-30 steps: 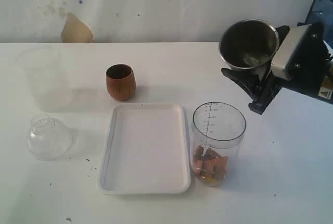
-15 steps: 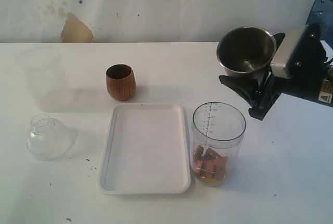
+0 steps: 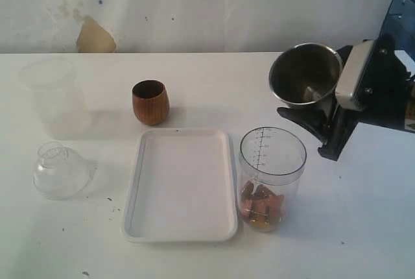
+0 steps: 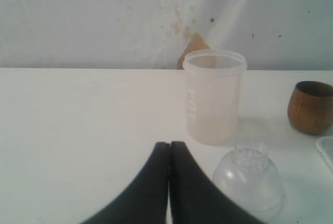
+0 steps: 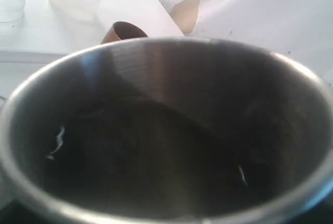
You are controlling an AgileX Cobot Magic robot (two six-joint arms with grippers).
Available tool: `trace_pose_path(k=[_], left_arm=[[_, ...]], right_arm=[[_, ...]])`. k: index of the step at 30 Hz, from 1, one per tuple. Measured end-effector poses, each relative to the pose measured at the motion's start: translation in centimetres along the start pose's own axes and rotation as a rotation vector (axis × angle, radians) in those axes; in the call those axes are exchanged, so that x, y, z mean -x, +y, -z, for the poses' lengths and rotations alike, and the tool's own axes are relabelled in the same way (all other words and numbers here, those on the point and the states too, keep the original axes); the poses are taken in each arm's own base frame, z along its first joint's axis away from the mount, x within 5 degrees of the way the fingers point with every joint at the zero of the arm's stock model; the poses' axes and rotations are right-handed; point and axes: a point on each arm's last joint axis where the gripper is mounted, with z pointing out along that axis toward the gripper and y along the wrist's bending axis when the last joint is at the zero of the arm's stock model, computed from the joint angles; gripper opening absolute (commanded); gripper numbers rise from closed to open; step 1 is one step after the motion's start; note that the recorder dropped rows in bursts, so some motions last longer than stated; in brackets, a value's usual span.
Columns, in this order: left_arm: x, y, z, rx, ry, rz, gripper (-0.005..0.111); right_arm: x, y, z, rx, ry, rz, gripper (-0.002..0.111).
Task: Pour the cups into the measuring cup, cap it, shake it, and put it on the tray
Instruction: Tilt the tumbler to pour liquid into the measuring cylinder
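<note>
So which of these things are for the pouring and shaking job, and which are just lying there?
For the job: steel tumbler, wooden cup, measuring cup, white tray, and probably the clear dome lid, for capping.
Just lying about: frosted plastic cup.

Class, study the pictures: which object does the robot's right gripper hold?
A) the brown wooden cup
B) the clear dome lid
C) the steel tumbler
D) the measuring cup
C: the right gripper is clamped around the steel tumbler, whose dark inside fills the right wrist view, while the wooden cup stands untouched on the table.
</note>
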Motion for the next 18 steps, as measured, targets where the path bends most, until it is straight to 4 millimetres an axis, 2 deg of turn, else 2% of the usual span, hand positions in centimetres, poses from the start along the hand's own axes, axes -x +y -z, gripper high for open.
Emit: trace_pose_path(k=[18], left_arm=[[0.0, 0.0, 0.0, 0.0, 0.0, 0.0, 0.001]], right_arm=[[-0.06, 0.05, 0.0, 0.006, 0.006, 0.181, 0.0]])
